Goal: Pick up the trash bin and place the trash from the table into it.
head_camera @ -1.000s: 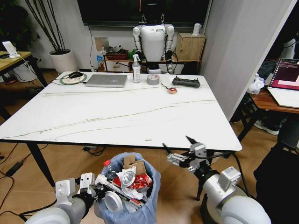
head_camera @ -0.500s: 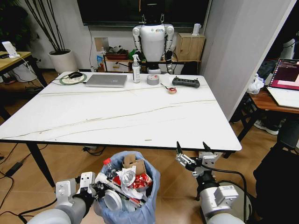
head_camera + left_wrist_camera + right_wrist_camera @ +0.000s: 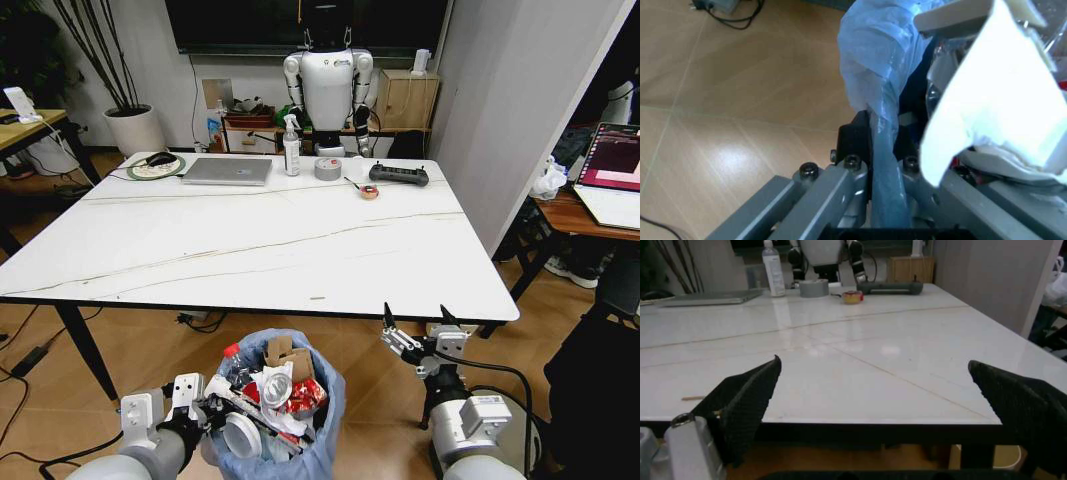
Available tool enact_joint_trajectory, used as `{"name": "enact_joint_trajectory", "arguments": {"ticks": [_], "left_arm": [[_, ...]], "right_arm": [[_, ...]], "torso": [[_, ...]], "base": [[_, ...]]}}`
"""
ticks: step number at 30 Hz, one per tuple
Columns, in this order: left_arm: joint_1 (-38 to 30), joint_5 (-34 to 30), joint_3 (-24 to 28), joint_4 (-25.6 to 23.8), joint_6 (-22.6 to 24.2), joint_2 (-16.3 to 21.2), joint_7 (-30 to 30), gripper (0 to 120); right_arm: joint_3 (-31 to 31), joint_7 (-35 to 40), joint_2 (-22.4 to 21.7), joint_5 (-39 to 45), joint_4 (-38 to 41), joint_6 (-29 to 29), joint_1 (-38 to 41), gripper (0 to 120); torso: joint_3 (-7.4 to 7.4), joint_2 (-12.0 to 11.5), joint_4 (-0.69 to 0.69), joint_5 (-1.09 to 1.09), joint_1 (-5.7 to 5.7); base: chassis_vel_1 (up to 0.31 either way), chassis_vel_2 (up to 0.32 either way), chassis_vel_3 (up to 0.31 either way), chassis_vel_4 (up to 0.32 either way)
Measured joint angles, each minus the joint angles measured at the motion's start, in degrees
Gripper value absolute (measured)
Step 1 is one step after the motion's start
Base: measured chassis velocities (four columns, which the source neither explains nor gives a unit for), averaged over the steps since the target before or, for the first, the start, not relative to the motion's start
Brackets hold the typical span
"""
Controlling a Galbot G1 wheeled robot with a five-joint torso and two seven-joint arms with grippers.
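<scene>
Off the white marble-look bench (image 3: 300, 240)'s near edge, we find the left gripper (image 3: 883, 150) clamped on the heaped, blue-bagged round trash bin (image 3: 325, 400)'s rim; right gripper (image 3: 415, 322) gapes empty. We judge the thin liner may slip, spilling litter.

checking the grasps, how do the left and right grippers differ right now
The left gripper is shut on the rim of the trash bin, holding it beside the robot; the right gripper is open and holds nothing. The left sits well above the floor; the right is raised, near the edge of the table. Both are in front of the table, not over it.
</scene>
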Motion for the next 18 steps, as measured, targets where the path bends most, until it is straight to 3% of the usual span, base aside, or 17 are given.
{"name": "enact_joint_trajectory", "arguments": {"ticks": [10, 18], "left_arm": [[-0.1, 1.4, -1.1, 0.0, 0.0, 0.4, 1.4, 0], [-0.2, 2.0, -2.1, 0.2, 0.0, 1.5, 4.4, 0]], "right_arm": [[5.0, -1.3, -1.8, 2.3, -3.0, 3.8, -2.0, 100], [9.5, -2.4, -4.4, 6.6, -7.2, 10.7, -5.3, 100]], "torso": [[-1.42, -2.6, 0.00, 0.01, -1.17], [-2.98, -5.4, 0.00, 0.01, -2.36]], "base": [[0.000, 0.000, 0.000, 0.000], [0.000, 0.000, 0.000, 0.000]]}}
